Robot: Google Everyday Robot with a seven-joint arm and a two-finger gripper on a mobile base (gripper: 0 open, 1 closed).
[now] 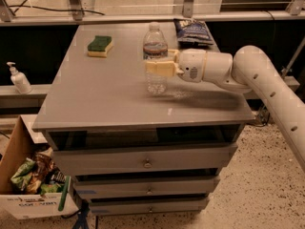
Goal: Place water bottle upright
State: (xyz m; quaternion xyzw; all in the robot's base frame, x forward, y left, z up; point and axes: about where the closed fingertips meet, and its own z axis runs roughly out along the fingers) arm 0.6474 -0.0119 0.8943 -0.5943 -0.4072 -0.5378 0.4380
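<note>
End effector [159,68] pinches upright water bottle [155,44] mid-table; sponge [100,46] and snack bag [193,31] lie behind.

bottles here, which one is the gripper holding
The clear ribbed water bottle, upright, with the gripper shut round its middle; the small white pump bottle stands apart, far to the left.
</note>
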